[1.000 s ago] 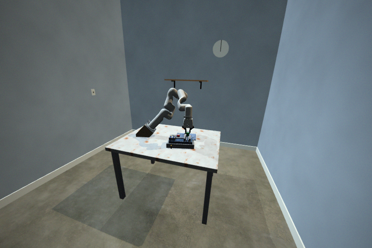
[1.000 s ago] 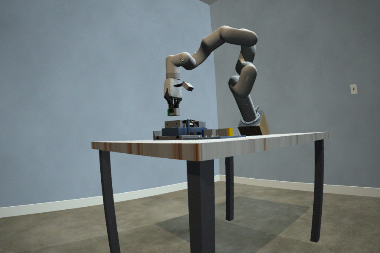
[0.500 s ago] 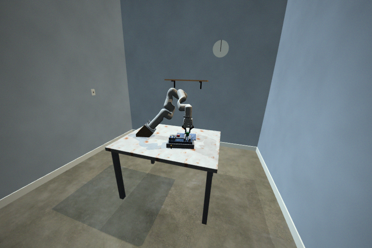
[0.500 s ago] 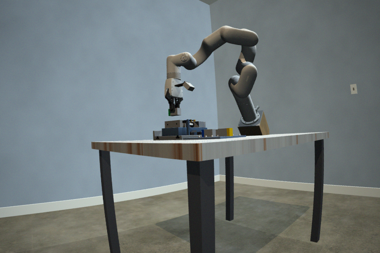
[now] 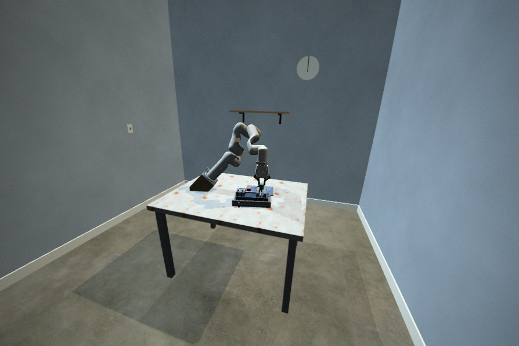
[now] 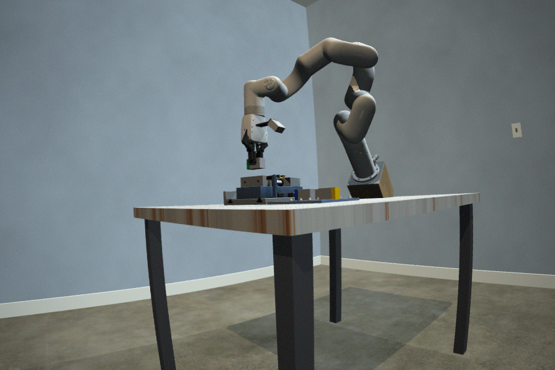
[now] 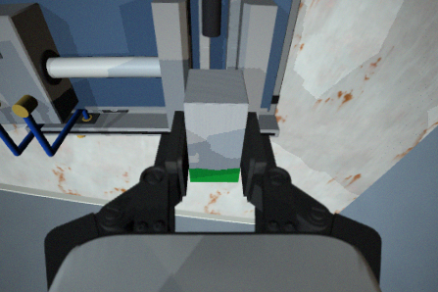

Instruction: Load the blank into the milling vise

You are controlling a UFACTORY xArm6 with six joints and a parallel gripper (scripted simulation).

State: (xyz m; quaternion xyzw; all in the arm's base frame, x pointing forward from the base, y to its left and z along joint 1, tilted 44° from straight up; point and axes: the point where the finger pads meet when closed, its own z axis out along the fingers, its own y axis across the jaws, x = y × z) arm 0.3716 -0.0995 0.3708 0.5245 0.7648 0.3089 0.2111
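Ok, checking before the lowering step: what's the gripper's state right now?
Gripper: closed on the grey rectangular blank with the green end, held above the vise.

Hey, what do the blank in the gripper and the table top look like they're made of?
The blank looks like plain matte grey metal, with a band of green paint at one end. The table top looks like whitish stone or laminate with rusty orange flecks; its edge shows brownish streaks, so the material stays uncertain.
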